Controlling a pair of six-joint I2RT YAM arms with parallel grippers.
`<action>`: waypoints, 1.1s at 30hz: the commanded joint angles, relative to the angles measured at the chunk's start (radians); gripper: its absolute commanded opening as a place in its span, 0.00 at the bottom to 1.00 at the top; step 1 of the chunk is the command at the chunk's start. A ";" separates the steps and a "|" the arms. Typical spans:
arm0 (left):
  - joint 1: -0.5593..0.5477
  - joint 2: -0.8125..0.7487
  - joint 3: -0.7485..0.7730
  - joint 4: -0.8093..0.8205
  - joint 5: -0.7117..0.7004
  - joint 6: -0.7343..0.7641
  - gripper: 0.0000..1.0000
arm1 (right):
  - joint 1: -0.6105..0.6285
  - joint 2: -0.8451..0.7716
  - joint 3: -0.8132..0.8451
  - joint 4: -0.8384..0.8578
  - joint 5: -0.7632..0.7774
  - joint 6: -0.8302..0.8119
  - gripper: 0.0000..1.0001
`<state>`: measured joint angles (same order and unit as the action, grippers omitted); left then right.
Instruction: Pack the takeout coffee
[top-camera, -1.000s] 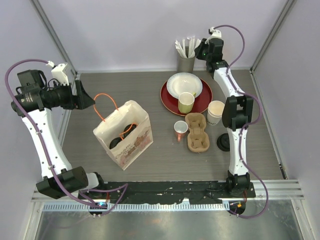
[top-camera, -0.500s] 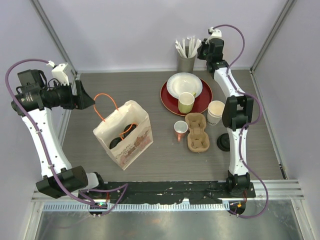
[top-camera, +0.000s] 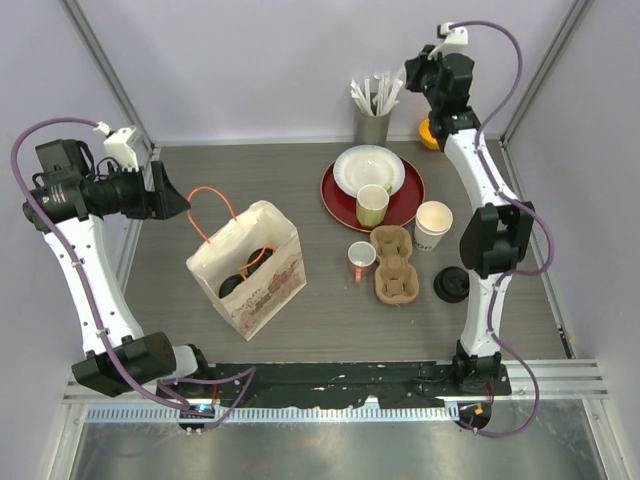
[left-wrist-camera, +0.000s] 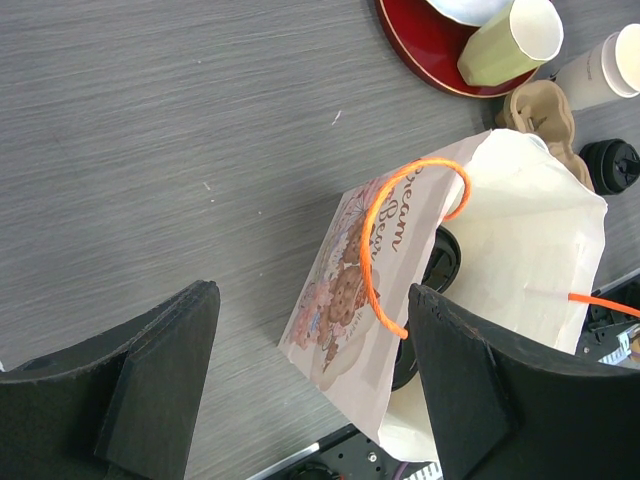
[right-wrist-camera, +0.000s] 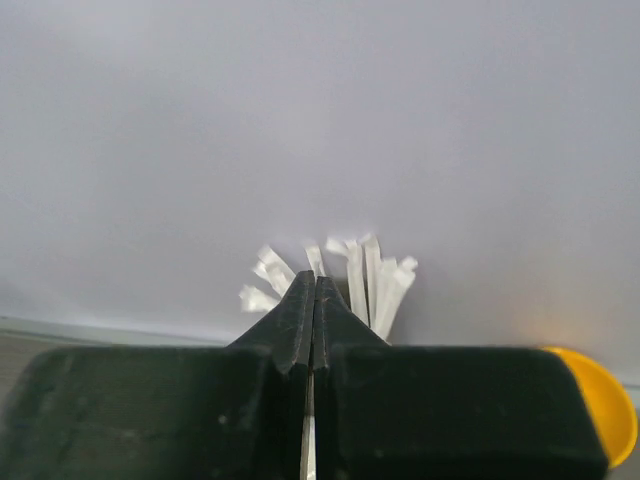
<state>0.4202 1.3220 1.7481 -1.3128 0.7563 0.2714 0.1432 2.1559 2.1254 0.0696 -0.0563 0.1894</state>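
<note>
A cream-white paper cup (top-camera: 432, 225) stands open, without a lid, right of the cardboard cup carrier (top-camera: 395, 263). A black lid (top-camera: 452, 284) lies on the table in front of it. The paper bag (top-camera: 250, 268) with orange handles lies open at the left. Dark round lid shapes (left-wrist-camera: 444, 260) show inside it. My left gripper (top-camera: 175, 200) is open and empty, held high to the left of the bag (left-wrist-camera: 312, 300). My right gripper (top-camera: 410, 80) is at the back by the straw holder (top-camera: 372, 118). Its jaws (right-wrist-camera: 315, 285) are shut, with a thin white straw (right-wrist-camera: 307, 440) between them.
A red plate (top-camera: 405, 205) holds a white bowl (top-camera: 368, 168) and a pale green mug (top-camera: 373, 205). A white mug with a pink handle (top-camera: 361, 258) stands left of the carrier. A yellow object (top-camera: 430, 133) lies at the back right. Frame posts stand at both back corners.
My right arm has lifted and swung back and to the right from the straw holder, uncovering the yellow object and the black lid. The left arm has not moved.
</note>
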 joint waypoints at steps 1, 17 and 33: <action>0.003 -0.007 0.001 -0.006 0.017 0.017 0.80 | 0.009 -0.166 -0.005 0.101 -0.017 -0.041 0.01; 0.005 -0.056 -0.018 0.004 -0.028 0.022 0.81 | 0.158 -0.720 -0.286 -0.020 -0.442 -0.016 0.01; 0.003 -0.075 -0.013 0.004 -0.008 0.012 0.81 | 0.613 -0.805 -0.377 -0.186 -0.577 0.019 0.01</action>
<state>0.4202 1.2686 1.7275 -1.3144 0.7265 0.2779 0.6865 1.3193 1.7351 -0.0151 -0.6353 0.2379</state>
